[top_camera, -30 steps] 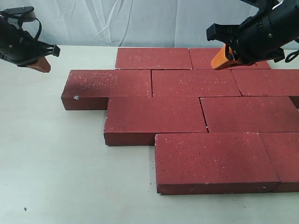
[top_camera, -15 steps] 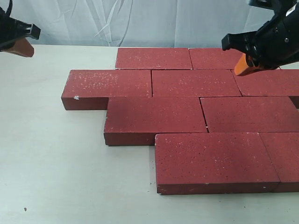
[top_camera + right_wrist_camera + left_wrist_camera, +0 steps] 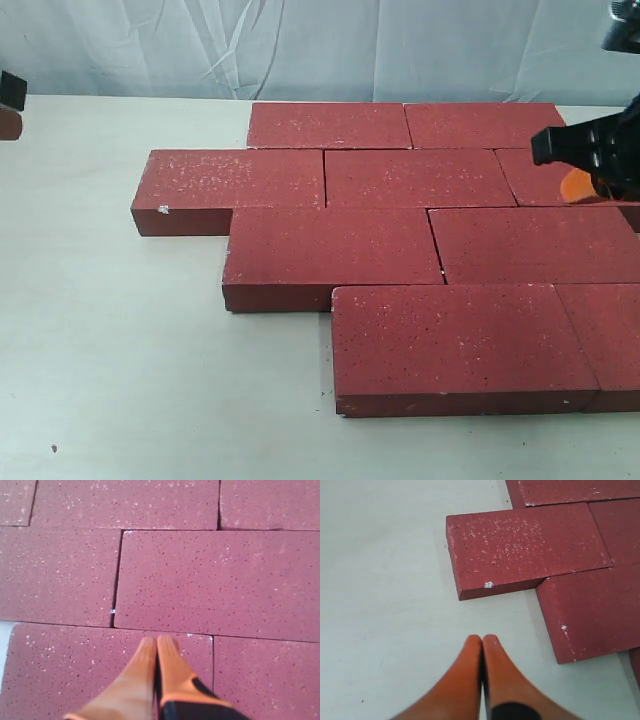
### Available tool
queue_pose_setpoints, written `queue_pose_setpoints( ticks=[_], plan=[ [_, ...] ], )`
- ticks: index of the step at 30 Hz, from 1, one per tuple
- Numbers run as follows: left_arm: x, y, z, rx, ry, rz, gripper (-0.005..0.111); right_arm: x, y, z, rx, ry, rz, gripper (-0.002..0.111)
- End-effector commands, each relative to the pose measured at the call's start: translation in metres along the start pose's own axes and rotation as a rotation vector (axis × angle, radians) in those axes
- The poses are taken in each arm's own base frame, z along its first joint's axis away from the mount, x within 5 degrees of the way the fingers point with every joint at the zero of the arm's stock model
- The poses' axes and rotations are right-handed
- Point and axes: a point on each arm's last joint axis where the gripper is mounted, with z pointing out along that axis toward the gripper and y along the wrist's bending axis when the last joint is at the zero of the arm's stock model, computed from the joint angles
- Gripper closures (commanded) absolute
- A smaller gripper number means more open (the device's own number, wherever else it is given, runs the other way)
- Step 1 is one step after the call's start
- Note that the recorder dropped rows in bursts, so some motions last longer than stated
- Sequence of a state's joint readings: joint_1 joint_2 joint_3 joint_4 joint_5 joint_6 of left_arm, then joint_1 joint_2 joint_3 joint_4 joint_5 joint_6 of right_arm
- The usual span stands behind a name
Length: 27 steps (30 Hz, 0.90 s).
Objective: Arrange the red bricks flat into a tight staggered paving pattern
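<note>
Several dark-red speckled bricks (image 3: 420, 230) lie flat on the table in four staggered rows, edges touching. The leftmost brick (image 3: 225, 180) of the second row has a small white chip (image 3: 163, 209) on its front corner, and the brick (image 3: 525, 547) and its chip (image 3: 489, 584) also show in the left wrist view. My left gripper (image 3: 482, 639) hovers shut over bare table, to the left of that brick; only its tip (image 3: 8, 122) shows at the exterior view's left edge. My right gripper (image 3: 157, 641) is shut and empty above the bricks (image 3: 215, 580), at the right edge (image 3: 578, 186).
The pale table (image 3: 120, 350) spreads to the left and front of the bricks. A white cloth backdrop (image 3: 300, 45) hangs behind the table. The front row's right brick (image 3: 610, 340) runs off the exterior view's right edge.
Both arms have drawn outward: the left gripper has slid almost off the left edge, the right gripper has moved right and nearer the front. The bricks have not moved.
</note>
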<state>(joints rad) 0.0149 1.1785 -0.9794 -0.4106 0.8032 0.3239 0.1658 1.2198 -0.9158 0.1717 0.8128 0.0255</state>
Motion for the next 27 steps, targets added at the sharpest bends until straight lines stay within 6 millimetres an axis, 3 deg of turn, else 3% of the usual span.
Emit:
queue_pose_setpoints(
  ticks=[1,10,19,27],
  plan=[
    [0.014,-0.006,-0.022,-0.009,-0.072,-0.02,0.107,0.017,-0.004,-0.016,0.018,-0.089,0.001,0.109],
    [0.046,-0.016,-0.052,-0.01,-0.152,0.004,0.107,0.053,-0.007,-0.053,0.022,-0.286,-0.039,0.109],
    [0.077,-0.022,-0.069,-0.008,-0.211,0.021,0.107,0.098,-0.013,-0.092,0.054,-0.533,-0.108,0.109],
    [0.089,-0.022,-0.076,-0.038,-0.216,0.066,0.107,0.129,-0.019,-0.105,0.079,-0.76,-0.158,0.109]
  ],
)
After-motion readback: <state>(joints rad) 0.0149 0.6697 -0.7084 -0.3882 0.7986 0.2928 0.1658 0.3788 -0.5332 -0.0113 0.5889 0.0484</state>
